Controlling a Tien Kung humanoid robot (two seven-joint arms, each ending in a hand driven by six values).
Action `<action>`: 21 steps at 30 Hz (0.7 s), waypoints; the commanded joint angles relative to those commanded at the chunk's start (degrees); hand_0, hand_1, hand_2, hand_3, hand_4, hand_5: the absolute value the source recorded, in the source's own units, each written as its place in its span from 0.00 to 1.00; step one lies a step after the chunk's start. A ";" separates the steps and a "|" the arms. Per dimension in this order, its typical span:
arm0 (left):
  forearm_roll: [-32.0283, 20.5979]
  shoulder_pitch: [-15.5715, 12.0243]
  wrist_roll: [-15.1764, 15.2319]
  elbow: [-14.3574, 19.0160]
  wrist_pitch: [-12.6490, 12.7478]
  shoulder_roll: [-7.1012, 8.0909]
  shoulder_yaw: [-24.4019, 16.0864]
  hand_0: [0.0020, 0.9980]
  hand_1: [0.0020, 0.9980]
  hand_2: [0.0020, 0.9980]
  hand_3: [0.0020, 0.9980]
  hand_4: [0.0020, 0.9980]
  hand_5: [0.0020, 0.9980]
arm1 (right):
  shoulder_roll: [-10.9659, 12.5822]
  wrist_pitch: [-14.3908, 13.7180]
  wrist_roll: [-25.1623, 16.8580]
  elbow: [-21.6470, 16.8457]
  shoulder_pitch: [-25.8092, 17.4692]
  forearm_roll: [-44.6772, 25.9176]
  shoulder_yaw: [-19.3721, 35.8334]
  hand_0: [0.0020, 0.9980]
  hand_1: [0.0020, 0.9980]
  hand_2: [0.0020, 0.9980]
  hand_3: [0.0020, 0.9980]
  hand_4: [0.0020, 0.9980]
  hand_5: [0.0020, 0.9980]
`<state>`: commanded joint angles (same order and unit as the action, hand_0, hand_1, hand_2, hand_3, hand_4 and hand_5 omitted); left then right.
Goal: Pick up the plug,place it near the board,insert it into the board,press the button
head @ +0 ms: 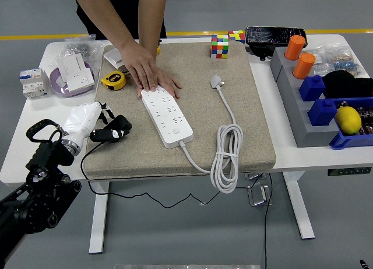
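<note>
The robot's white left hand (87, 122) sits at the mat's left edge, fingers curled around a black plug (114, 132). To its right, a person's hand (150, 72) steadies the long white power strip (166, 115); carrying over, insertion and button-press all remain.

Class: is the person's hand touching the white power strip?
Touching. The head view shows the person's hand lying flat over the power strip's far end.

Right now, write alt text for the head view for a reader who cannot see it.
The robot's left hand closes on a black plug at the left edge of a beige mat. A person's hand presses down the far end of a white power strip, whose own cable lies coiled to its right.
</note>
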<state>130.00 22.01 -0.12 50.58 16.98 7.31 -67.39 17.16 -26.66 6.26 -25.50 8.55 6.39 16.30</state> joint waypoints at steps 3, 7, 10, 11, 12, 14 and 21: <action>0.00 0.11 -0.07 -0.08 0.13 0.01 0.15 0.41 0.43 0.39 0.44 0.90 0.37 | 0.01 -0.01 0.01 0.00 0.05 0.02 0.06 0.90 0.83 0.79 0.80 1.00 1.00; 0.00 0.29 -0.15 -0.20 0.23 0.04 0.34 0.41 0.43 0.39 0.44 0.90 0.37 | 0.01 -0.02 0.01 -0.02 0.11 0.03 0.11 0.90 0.83 0.79 0.80 1.00 1.00; 0.00 0.35 -0.09 -0.41 0.10 0.05 0.60 0.39 0.40 0.38 0.44 0.84 0.32 | 0.02 -0.04 0.01 -0.03 0.14 0.04 0.15 0.90 0.83 0.79 0.80 1.00 1.00; 0.00 0.37 -0.05 -0.46 0.04 0.06 0.71 0.39 0.40 0.38 0.44 0.84 0.32 | 0.02 -0.05 0.02 -0.04 0.15 0.05 0.16 0.90 0.83 0.79 0.80 1.00 1.00; 0.00 0.37 -0.02 -0.45 0.03 0.08 0.78 0.39 0.40 0.38 0.44 0.84 0.32 | 0.03 -0.05 0.03 -0.03 0.15 0.04 0.17 0.90 0.83 0.79 0.80 1.00 1.00; 0.00 0.38 0.03 -0.38 0.10 0.13 0.87 0.39 0.40 0.38 0.44 0.84 0.32 | 0.03 -0.06 0.02 -0.02 0.13 0.01 0.18 0.90 0.83 0.79 0.80 1.00 1.00; 0.00 0.53 0.05 -0.05 -0.45 0.39 1.22 0.37 0.39 0.36 0.41 0.74 0.23 | -0.01 -0.08 0.02 -0.01 0.09 -0.02 0.33 0.90 0.83 0.79 0.80 1.00 1.00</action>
<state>130.00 22.54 -0.07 50.53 16.53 7.70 -66.16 17.15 -26.74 6.28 -25.51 8.64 6.37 16.63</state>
